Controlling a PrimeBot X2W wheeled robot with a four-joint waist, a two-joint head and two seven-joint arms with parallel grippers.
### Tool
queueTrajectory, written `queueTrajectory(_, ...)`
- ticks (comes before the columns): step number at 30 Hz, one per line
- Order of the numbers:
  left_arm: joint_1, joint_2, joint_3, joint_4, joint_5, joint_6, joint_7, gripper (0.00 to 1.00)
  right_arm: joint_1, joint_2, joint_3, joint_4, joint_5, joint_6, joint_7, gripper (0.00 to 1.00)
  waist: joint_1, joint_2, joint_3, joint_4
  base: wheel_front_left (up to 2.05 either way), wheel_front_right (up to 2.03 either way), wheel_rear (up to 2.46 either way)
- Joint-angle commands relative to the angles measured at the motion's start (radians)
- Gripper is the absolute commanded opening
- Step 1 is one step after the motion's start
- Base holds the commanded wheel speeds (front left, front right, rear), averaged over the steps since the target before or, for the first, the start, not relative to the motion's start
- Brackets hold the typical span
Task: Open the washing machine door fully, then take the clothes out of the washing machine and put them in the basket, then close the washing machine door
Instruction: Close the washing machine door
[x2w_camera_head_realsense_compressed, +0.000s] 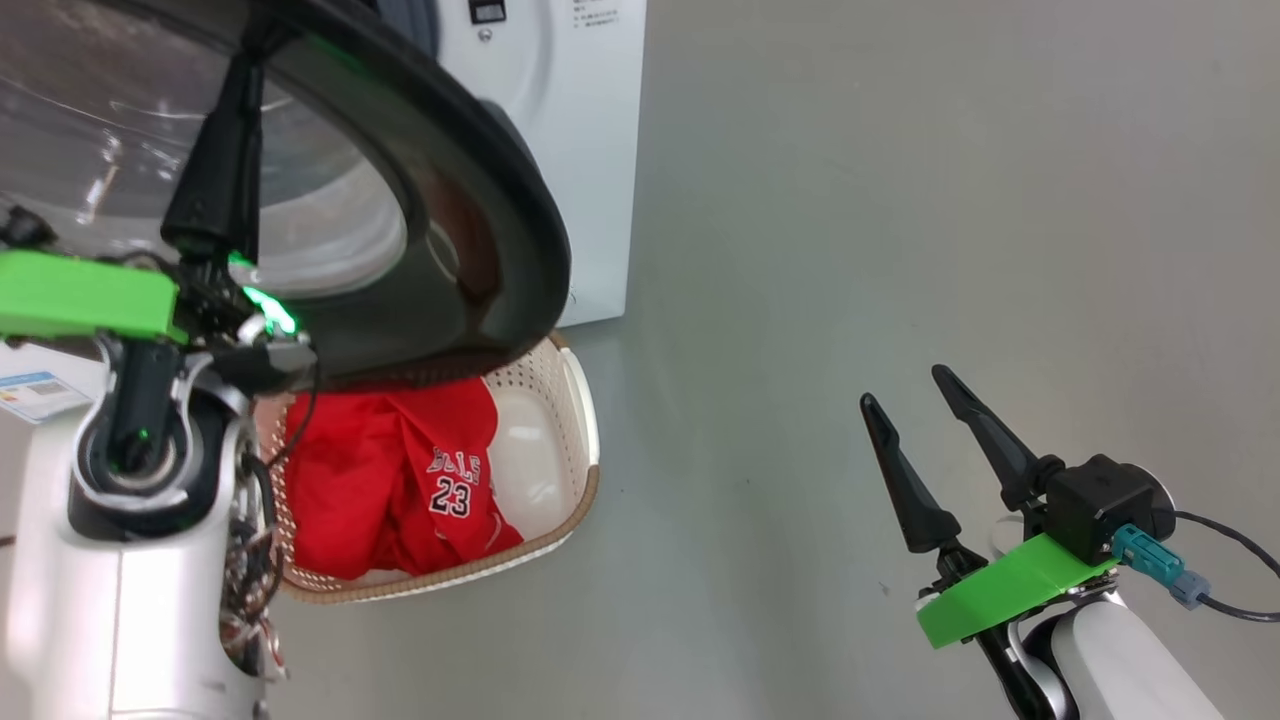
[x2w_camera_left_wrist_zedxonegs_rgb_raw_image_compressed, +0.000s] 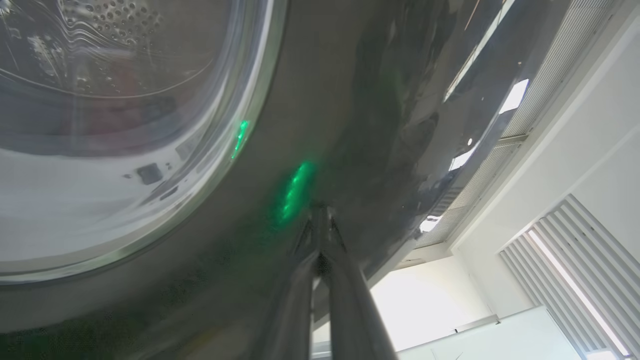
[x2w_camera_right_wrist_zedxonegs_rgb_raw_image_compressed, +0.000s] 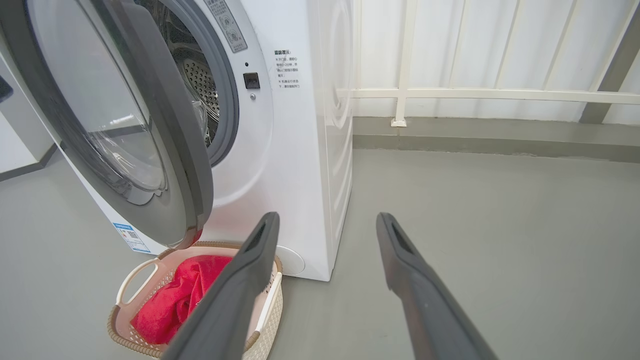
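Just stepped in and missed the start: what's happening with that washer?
The red jersey already lies in the basket on the floor by the washing machine. The left gripper, shut, has its fingers against the black rim of the half-open washing machine door. The right gripper hangs open and empty off to the side.

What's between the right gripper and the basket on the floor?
Bare grey floor separates the right gripper from the basket in the head view.

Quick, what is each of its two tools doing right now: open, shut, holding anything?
Left tool: shut, empty, tips against the door.
Right tool: open, holding nothing.
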Motion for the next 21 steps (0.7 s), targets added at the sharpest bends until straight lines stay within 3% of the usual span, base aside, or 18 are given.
queueTrajectory(1,-0.049,0.026,0.023,-0.015,0.003,-0.018,0.0,0.0,-0.028,-0.006,0.022,-0.026,0.012,0.006,-0.006,1.0,0.0,-0.0001,0.018,-0.013,0.0,0.0,0.0)
queueTrajectory(19,-0.094,0.032,0.022,0.072,0.009,-0.075,-0.007,0.0,-0.041,0.009,0.02,-0.022,0.01,0.006,-0.006,1.0,0.0,-0.0001,0.033,-0.019,0.0,0.0,0.0)
queueTrajectory(21,-0.076,0.031,0.02,0.076,0.015,-0.082,-0.012,0.43,-0.037,0.01,0.019,-0.019,0.01,0.006,-0.006,1.0,0.0,-0.0001,0.021,-0.011,0.0,0.0,0.0)
